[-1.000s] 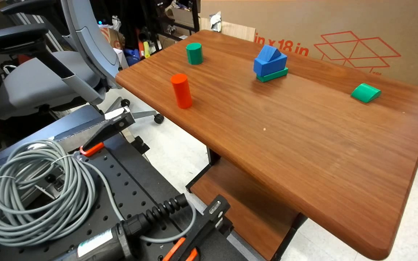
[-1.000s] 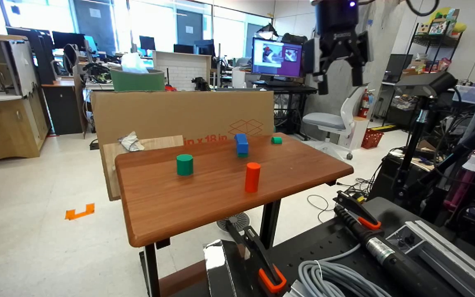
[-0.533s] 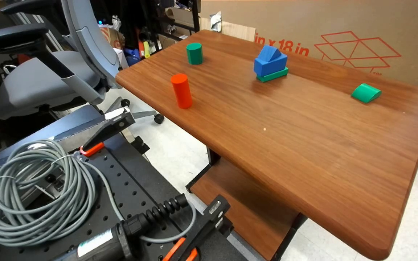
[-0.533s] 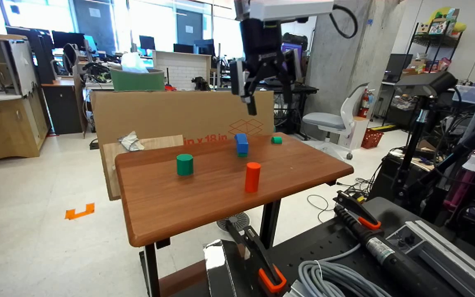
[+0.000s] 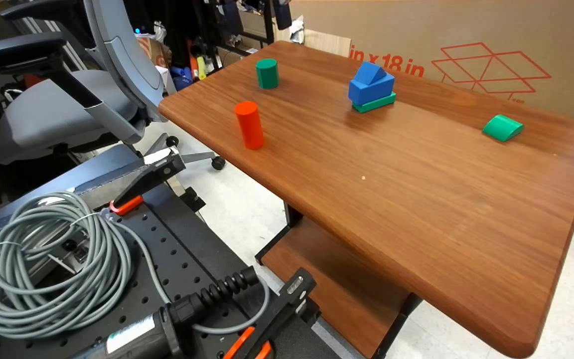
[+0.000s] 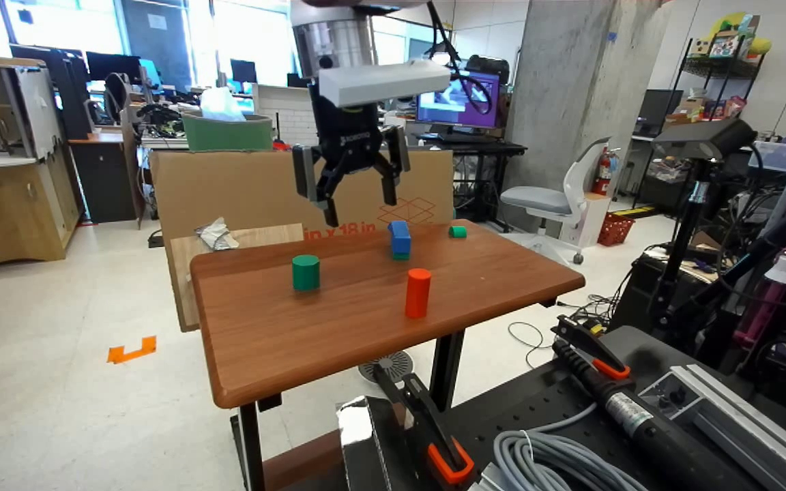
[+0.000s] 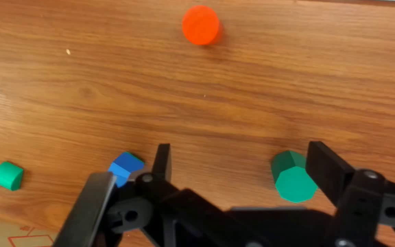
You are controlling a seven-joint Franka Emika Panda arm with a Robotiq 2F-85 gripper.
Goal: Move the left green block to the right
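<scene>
Green upright block (image 6: 306, 273) — one, spread hand (image 6: 360, 206) — one

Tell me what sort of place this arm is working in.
Most likely a robotics lab in an office-like room: the exterior views show a Robotiq gripper, a lit desktop monitor, and a coil of gray cable lying on a perforated black board.

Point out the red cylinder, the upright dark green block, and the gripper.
Red cylinder (image 7: 201, 25): in the wrist view, top face.
Upright dark green block (image 5: 267, 76): in an exterior view, side.
Gripper (image 6: 360, 209): in an exterior view, midway between fingertips.
</scene>
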